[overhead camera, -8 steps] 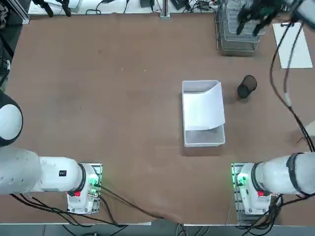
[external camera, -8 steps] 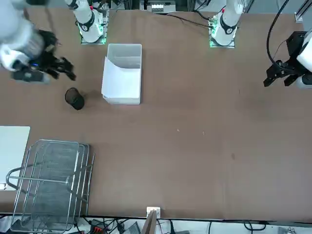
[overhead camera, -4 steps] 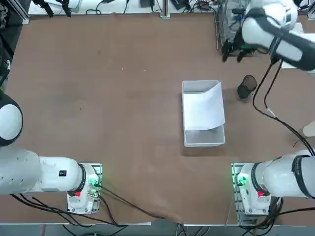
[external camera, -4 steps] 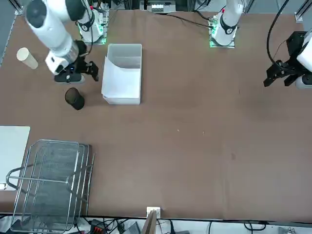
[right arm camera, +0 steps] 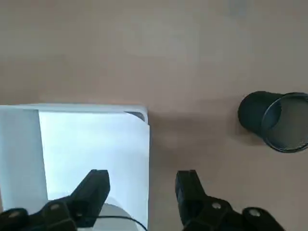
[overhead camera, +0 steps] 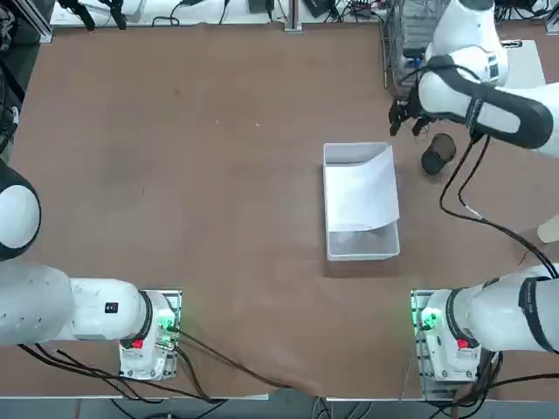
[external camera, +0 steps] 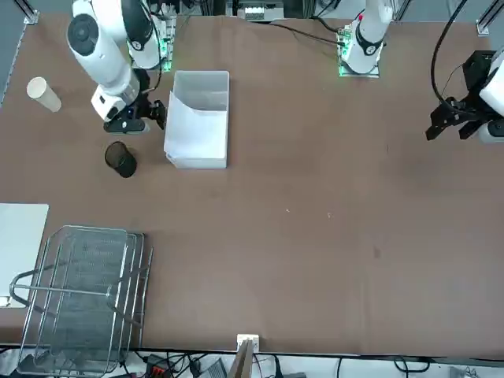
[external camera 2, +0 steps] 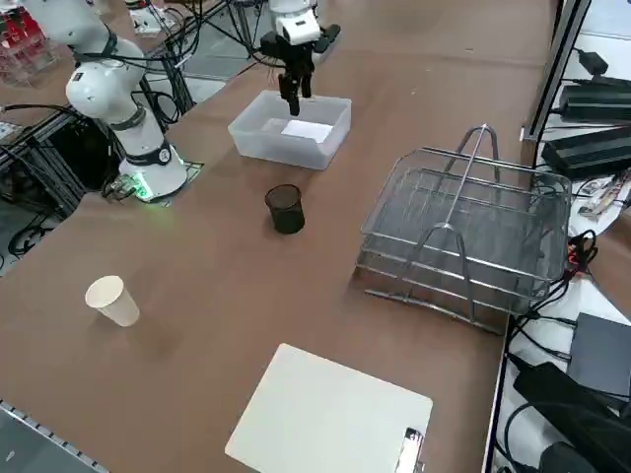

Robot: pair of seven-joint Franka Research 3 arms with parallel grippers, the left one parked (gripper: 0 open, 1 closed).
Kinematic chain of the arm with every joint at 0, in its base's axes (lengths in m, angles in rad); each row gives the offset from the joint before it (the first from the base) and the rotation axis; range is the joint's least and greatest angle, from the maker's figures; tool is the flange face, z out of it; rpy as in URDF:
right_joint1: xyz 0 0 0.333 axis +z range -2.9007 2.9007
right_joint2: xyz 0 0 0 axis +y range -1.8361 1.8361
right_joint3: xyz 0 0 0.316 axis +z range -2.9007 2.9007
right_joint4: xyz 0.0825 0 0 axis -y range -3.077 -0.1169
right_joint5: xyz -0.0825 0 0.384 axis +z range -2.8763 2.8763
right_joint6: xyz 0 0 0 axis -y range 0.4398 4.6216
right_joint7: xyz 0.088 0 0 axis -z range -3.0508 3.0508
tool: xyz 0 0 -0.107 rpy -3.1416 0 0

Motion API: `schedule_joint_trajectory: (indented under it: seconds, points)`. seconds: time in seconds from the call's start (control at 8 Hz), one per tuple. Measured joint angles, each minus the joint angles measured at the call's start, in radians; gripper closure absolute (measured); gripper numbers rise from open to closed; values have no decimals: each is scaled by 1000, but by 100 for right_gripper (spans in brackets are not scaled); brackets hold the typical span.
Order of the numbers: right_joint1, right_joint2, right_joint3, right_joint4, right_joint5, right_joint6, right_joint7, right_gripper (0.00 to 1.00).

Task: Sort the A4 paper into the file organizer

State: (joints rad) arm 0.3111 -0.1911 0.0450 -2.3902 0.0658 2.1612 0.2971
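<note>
the white paper lies in the clear plastic bin, slightly tilted, covering part of its inside. the right gripper is above the tabletop, near the bin's edge, its fingers apart with nothing between them, released. just beside the bin, on the robot's right, stands a black mesh cup. farther out are the wire file rack, with its stacked tiers, and a clipboard lying flat. a white paper cup stands well apart from the bin.
</note>
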Motion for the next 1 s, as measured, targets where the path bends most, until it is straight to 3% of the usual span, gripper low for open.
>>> schedule_joint_trajectory:
  seconds: [1.0]
  points:
    - [70, 1, -1, -201, 5, 204, 99, 26]
